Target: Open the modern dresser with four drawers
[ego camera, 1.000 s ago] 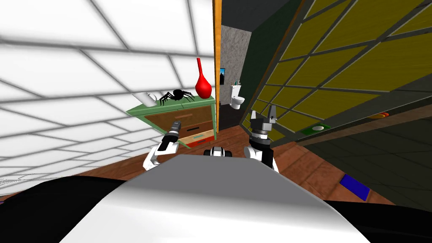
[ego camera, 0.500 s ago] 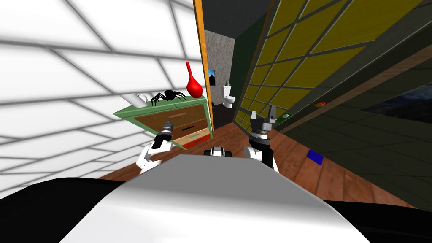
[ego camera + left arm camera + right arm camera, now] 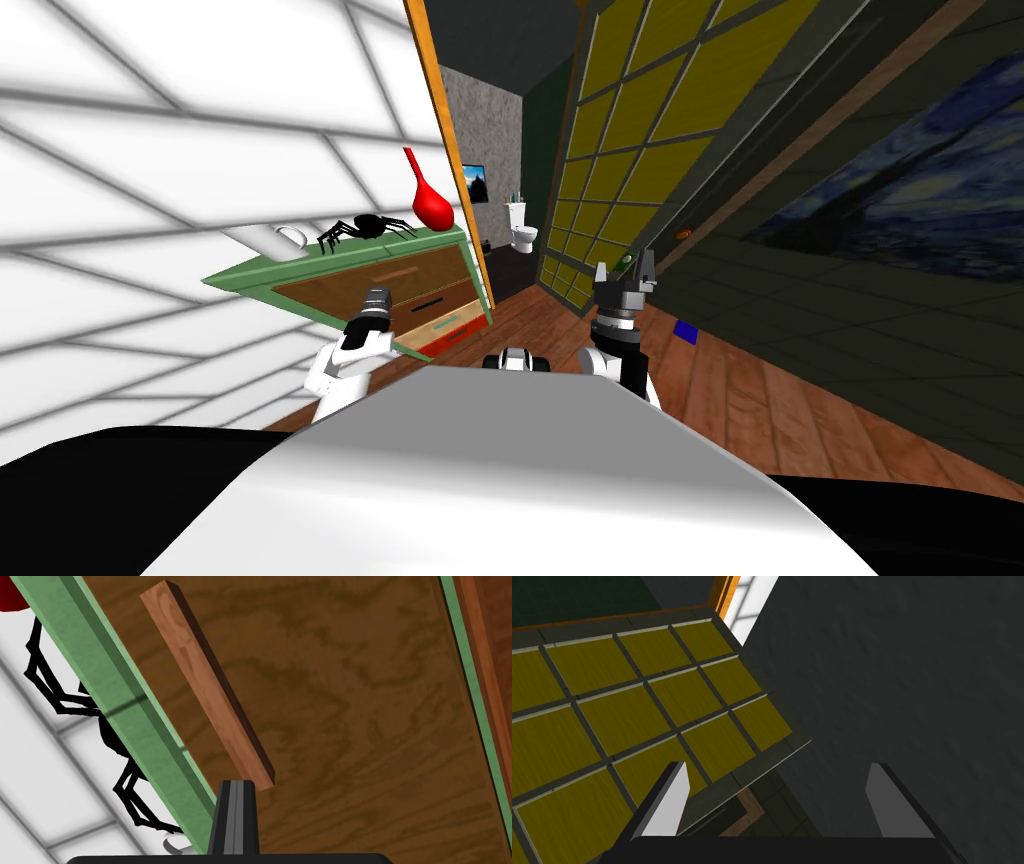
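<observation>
The dresser (image 3: 420, 285) has a frame (image 3: 135, 706) in flat, matt green, like paint. Its drawer front (image 3: 350, 701) is dark brown wood with wavy grain and no shine. The bar handle (image 3: 210, 686) is lighter, reddish wood, smooth. The vase (image 3: 432, 205) looks smooth red, the spider (image 3: 365, 228) matt black. The floor (image 3: 760, 400) is reddish wood planks.

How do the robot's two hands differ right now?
The left gripper has its fingers shut together; the right gripper has them wide open. The left points at the top drawer of the dresser, tip beside its wooden handle; the right is raised toward a yellow-panelled wall. Both hold nothing.
</observation>
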You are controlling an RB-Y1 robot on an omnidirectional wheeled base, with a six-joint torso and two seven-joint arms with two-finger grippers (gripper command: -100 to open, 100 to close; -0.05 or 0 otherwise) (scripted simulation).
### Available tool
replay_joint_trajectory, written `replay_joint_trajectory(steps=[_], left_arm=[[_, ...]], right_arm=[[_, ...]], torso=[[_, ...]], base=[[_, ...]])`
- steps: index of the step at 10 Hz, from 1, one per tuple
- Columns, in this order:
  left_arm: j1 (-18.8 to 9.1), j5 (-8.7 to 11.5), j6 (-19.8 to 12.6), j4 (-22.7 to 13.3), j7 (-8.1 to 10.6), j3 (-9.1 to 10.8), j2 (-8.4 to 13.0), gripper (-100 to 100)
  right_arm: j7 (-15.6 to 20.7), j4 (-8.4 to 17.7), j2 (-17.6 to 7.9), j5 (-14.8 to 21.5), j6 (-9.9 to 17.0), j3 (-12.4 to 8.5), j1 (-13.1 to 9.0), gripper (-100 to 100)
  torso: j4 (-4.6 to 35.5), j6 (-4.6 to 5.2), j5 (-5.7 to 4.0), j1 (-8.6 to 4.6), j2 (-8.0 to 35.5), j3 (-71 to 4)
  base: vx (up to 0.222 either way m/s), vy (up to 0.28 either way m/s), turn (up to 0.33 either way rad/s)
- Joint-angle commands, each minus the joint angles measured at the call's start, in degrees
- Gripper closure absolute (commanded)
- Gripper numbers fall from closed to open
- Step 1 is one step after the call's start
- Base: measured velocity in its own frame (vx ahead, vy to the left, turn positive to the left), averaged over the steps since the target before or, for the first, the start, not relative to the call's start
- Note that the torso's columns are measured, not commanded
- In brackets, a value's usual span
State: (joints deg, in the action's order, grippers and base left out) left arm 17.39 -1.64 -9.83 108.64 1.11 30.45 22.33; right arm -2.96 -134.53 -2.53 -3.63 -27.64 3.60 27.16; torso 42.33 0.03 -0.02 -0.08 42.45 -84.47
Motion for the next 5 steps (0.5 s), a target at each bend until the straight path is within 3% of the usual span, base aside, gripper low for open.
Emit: replay_joint_trajectory(steps=[1, 2, 3, 4, 5], left_arm=[[-0.9, 0.3, -0.1, -3.4, 0.37, 3.92, 0.6, 100], [-2.7, 1.1, 0.0, -5.5, 1.06, 6.02, 1.9, 100], [-2.7, 1.1, 0.0, -6.9, 1.06, 7.79, 1.9, 100], [-2.7, 1.1, 0.0, -7.3, 1.06, 8.25, 1.9, 100], [-4.5, 1.8, 0.2, -9.3, 1.74, 10.64, 3.2, 100]], right_arm=[[0.0, 0.0, 0.0, 0.0, 0.0, 0.0, 0.0, 0], [0.0, 0.0, 0.0, 0.0, 0.0, 0.0, 0.0, 0], [0.0, 0.0, 0.0, 0.0, 0.0, 0.0, 0.0, 0], [0.0, 0.0, 0.0, 0.0, 0.0, 0.0, 0.0, 0], [0.0, 0.0, 0.0, 0.0, 0.0, 0.0, 0.0, 0]], torso=[[0.0, -0.08, 0.03, 0.14, 0.0, 0.0], [-0.1, -0.10, 0.09, 0.36, -0.4, -0.2], [-0.1, 0.05, 0.07, 0.18, -0.3, -0.2], [-0.1, -0.05, 0.00, 0.00, -0.2, -0.1], [-0.1, -0.09, 0.02, 0.12, -0.3, -0.2]], base=[[-0.076, -0.050, -0.025], [-0.118, -0.070, -0.346], [-0.125, -0.103, -0.313], [-0.050, -0.064, -0.028], [-0.132, -0.135, -0.321]])
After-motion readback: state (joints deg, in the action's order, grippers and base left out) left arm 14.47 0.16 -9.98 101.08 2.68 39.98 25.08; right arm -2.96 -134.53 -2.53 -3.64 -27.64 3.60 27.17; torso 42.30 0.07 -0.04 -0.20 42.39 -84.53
